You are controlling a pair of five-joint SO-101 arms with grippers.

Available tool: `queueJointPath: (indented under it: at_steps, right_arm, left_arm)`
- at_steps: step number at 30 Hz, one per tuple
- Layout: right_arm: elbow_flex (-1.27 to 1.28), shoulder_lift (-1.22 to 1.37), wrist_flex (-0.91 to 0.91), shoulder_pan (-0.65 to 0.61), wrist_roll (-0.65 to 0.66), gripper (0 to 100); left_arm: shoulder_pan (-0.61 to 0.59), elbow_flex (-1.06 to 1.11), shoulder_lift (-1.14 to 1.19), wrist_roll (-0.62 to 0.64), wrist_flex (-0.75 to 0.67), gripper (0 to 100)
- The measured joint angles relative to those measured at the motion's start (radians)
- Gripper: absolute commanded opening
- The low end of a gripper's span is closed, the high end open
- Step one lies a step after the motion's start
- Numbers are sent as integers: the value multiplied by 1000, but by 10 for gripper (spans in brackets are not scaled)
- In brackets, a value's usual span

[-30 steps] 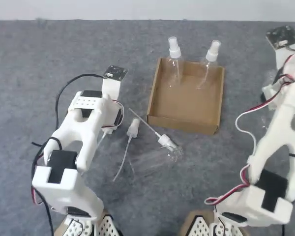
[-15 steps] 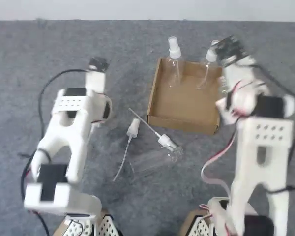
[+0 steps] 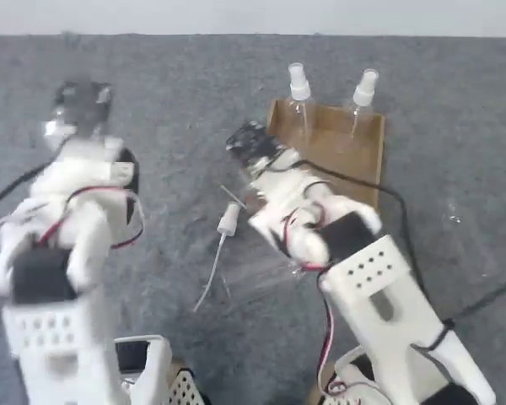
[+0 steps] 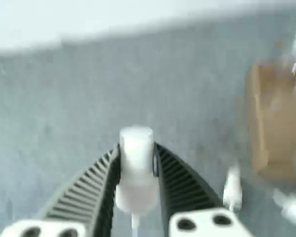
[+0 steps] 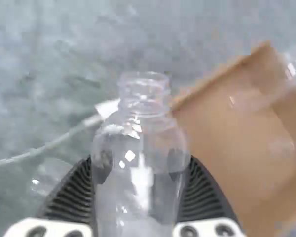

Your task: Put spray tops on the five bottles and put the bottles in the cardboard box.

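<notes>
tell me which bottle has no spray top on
The clear bottle in the right gripper: its neck is open, while the two bottles in the cardboard box carry white spray tops.

- Looks like a robotics lab or test bench.
- A grey felt-like mat [image 3: 194,93] covers the table, with a plain white wall [image 3: 236,15] along the top edge.
- White plastic left arm [image 3: 63,253] at lower left and right arm [image 3: 379,287] at lower right, with exposed wiring [image 3: 327,333].
</notes>
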Motion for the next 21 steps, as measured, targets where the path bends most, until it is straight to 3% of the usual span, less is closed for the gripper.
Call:
queueJointPath:
  at_steps: [8,17,21]
  right_arm:
    - [112,-21,-123,-98,-9,6]
    - [482,-143,-634,-265,-29,6]
    - [545,-172,-735,-284,-120,6]
  left_arm:
    - [3,-229,-46,147,-14,9]
    - [86,-256,-48,334,-115,9]
    - [129,-252,-46,377,-160,9]
